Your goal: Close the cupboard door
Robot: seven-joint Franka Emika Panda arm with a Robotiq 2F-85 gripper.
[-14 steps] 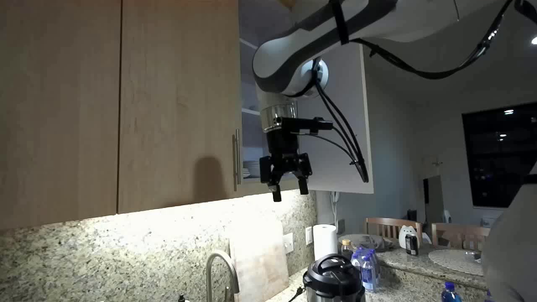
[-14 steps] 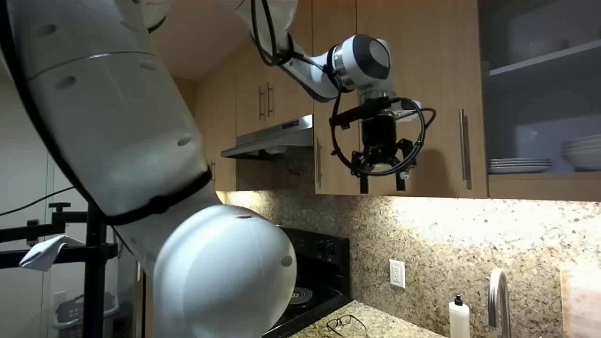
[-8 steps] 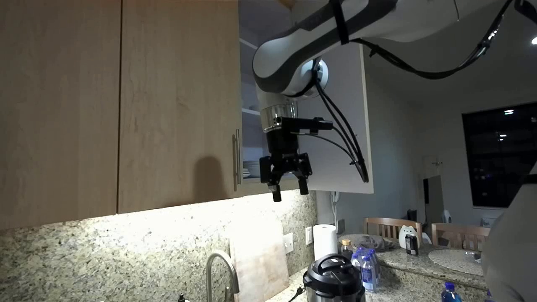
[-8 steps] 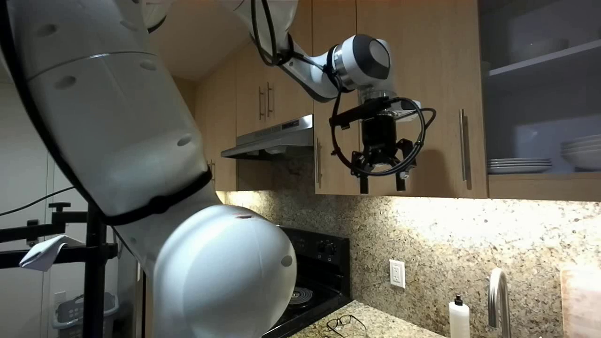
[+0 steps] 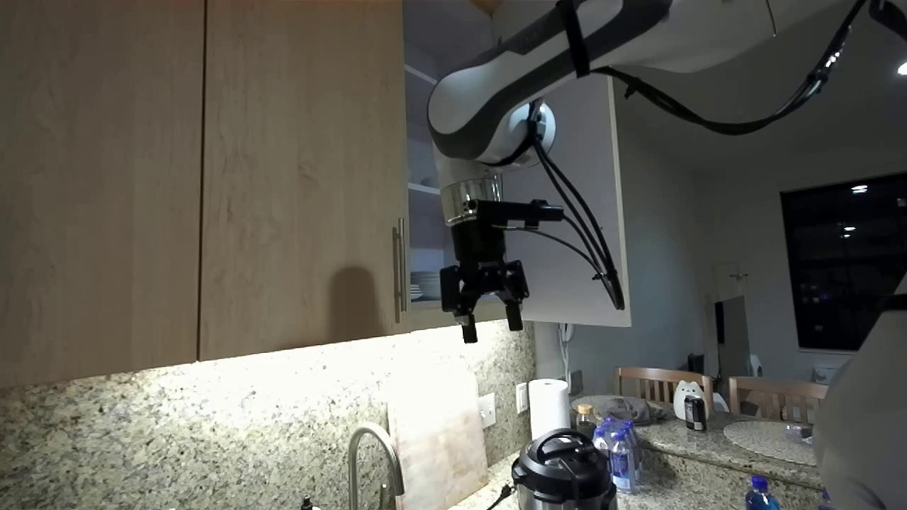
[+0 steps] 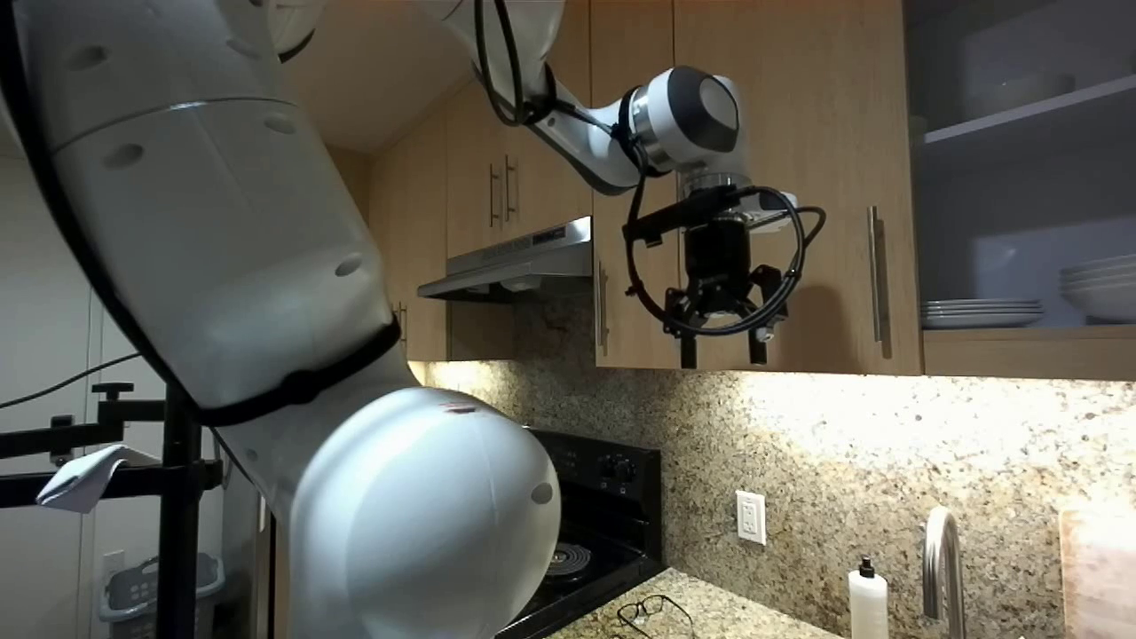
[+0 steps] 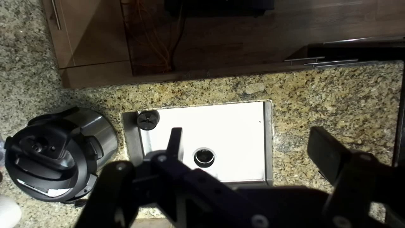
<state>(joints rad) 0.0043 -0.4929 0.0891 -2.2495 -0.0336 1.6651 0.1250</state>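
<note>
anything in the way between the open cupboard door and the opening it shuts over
Possibly the arm and the open gripper: in an exterior view they overlap the cupboard opening and the inner face of the cupboard door. Whether they sit inside the door's swing isn't clear. No other obstacle shows between.

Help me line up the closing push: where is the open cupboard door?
In an exterior view, the cupboard door juts out right of centre, partly behind the robot arm, pictured above the paper towel roll.

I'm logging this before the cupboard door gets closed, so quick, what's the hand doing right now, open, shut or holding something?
Hand: open, holding nothing.
</note>
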